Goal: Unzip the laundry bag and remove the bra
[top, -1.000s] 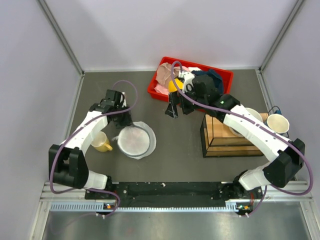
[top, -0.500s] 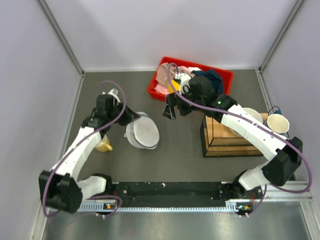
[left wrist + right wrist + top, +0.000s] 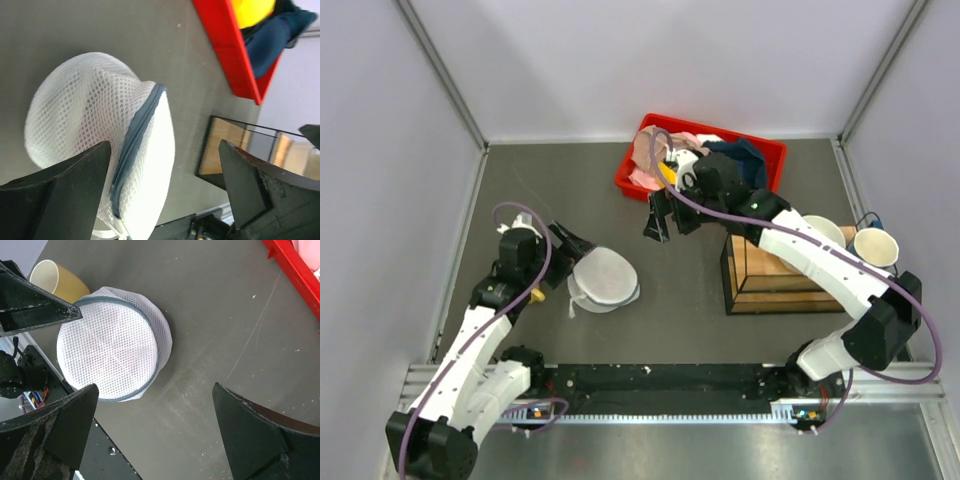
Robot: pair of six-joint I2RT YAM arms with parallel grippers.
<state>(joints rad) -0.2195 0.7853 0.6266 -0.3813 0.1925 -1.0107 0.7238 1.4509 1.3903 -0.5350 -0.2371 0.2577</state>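
Observation:
The laundry bag (image 3: 604,279), a white mesh ball with a blue-grey zipper (image 3: 134,145) round its middle, lies tilted on the dark table at centre-left. My left gripper (image 3: 570,245) stands open right beside its left edge. In the left wrist view the bag (image 3: 95,115) bulges between the spread fingers (image 3: 75,185) without being pinched. My right gripper (image 3: 665,215) hovers open above the table to the bag's right, and its wrist view shows the bag (image 3: 112,342) from above. The bra is hidden.
A red bin (image 3: 760,150) of clothes stands at the back. A wooden box (image 3: 765,270) is under the right arm, with a white bowl (image 3: 832,230) and a cup (image 3: 876,245) on top of it. A yellow cup (image 3: 55,279) stands left of the bag.
The left gripper closed on the bag's edge and tipped it up. It has now opened, and the left arm has drawn back toward the near left. The right gripper barely moved.

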